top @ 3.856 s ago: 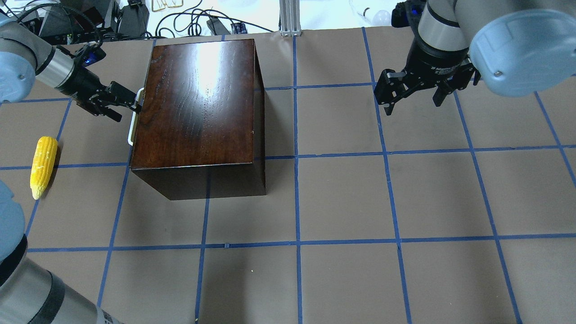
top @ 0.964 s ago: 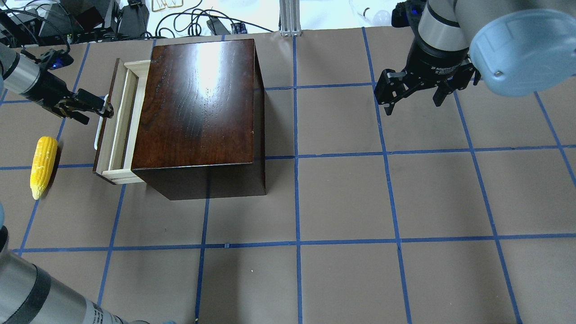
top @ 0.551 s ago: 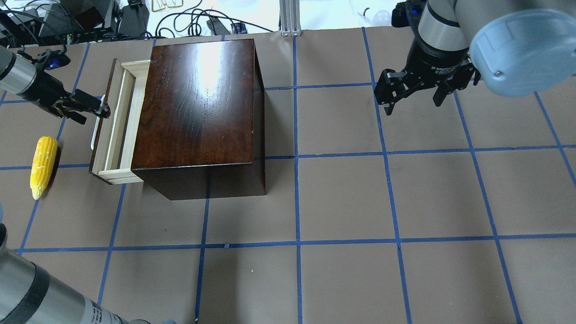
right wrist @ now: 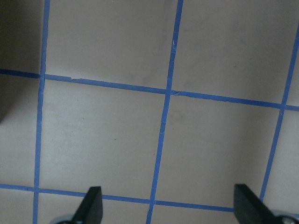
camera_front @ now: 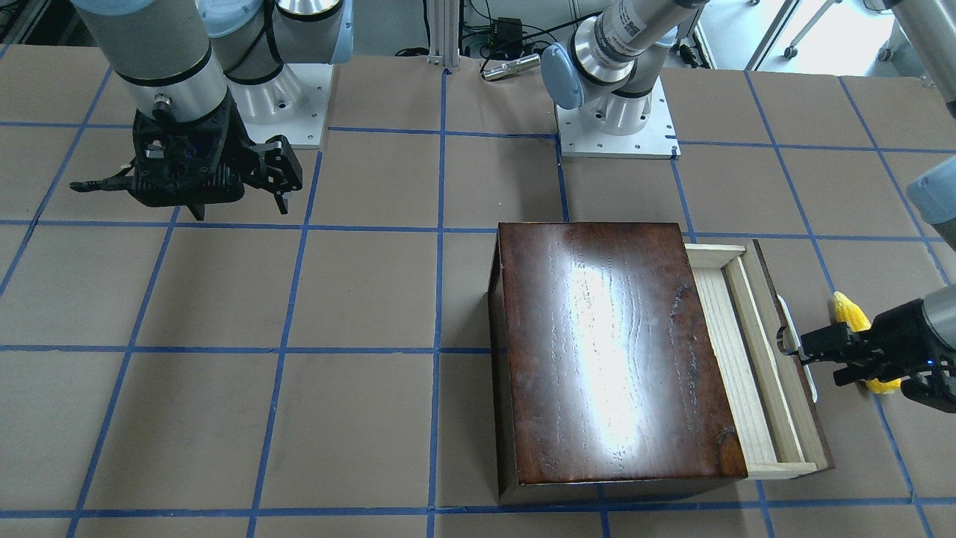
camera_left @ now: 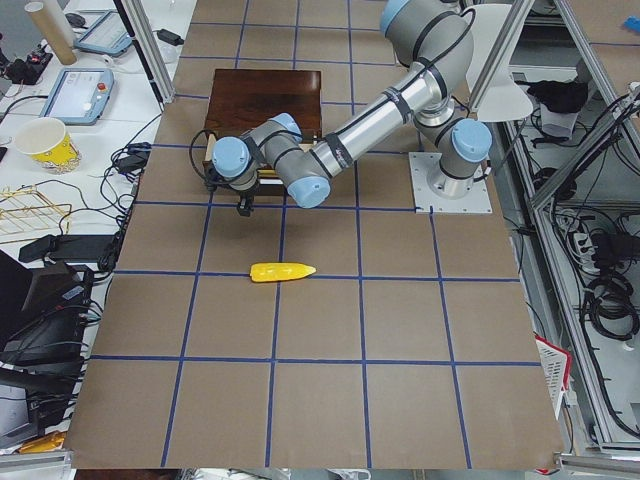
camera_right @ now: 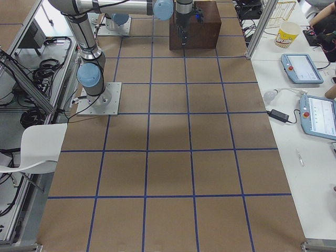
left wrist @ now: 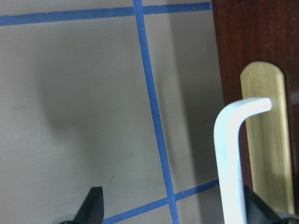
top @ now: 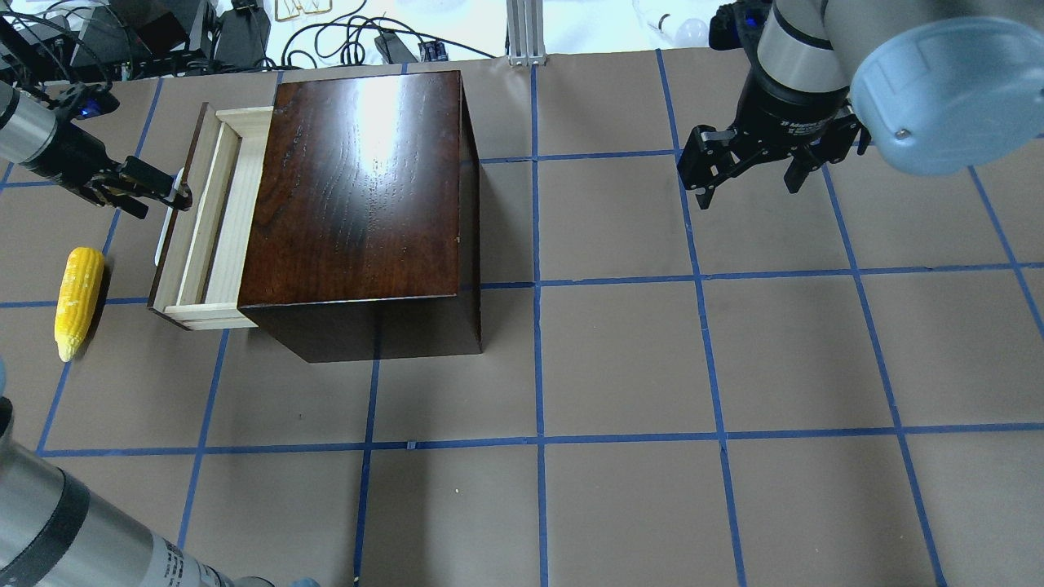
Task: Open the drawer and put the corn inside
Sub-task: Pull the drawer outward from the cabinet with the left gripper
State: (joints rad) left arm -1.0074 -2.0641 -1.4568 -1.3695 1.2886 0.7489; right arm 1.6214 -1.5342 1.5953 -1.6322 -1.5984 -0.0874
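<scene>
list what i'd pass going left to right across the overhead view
corn → drawer → box → right gripper

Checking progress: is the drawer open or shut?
Partly open: the drawer sticks out of the box, pale tray exposed; the corn lies outside it.

Glossy dark wood box [top: 359,179], pale raw-wood drawer [top: 232,212], matt brown table [top: 620,359]
</scene>
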